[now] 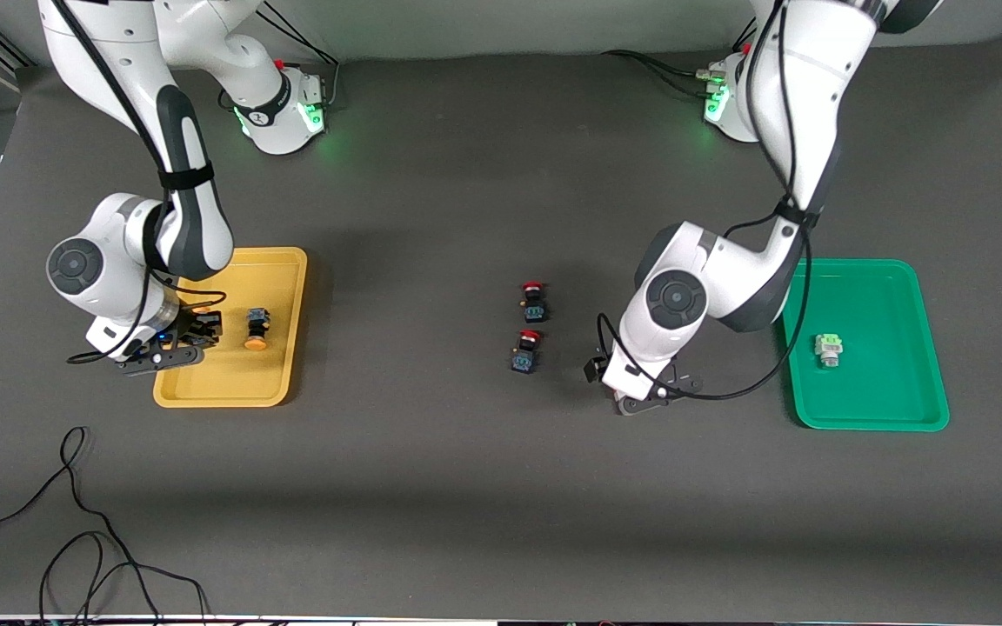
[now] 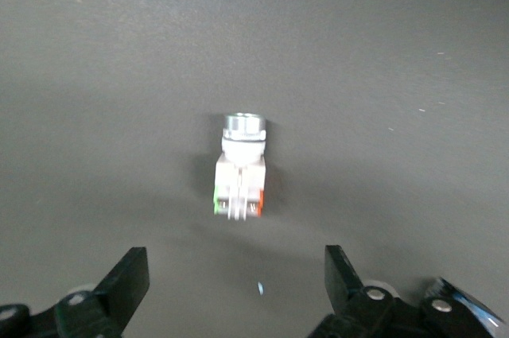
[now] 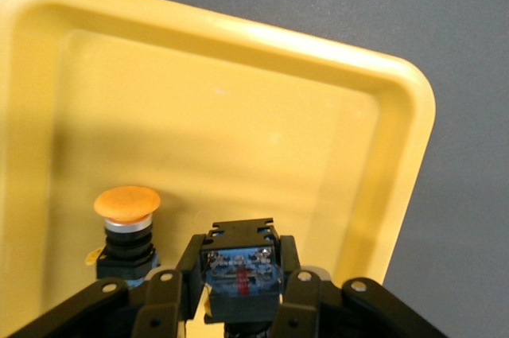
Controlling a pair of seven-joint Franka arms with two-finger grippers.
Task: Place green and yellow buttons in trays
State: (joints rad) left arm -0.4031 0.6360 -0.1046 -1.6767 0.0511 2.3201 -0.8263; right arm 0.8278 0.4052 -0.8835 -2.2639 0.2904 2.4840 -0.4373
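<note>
Right gripper [image 3: 238, 290] clamps a blue-bodied button [image 3: 238, 270] over the yellow tray [image 1: 288, 261], beside a yellow-capped button [image 1: 255, 329].
Left gripper [image 2: 238, 282] hangs wide open, empty, above a whitish-grey button [image 2: 240, 171], probably table-bound near the green tray [image 1: 918, 269]; centre your fingers before closing.

Glossy plastic yellow tray [image 3: 402, 107]; matt dark table [image 1: 466, 487]; shiny metal-collared whitish-grey button [image 2: 241, 165].
</note>
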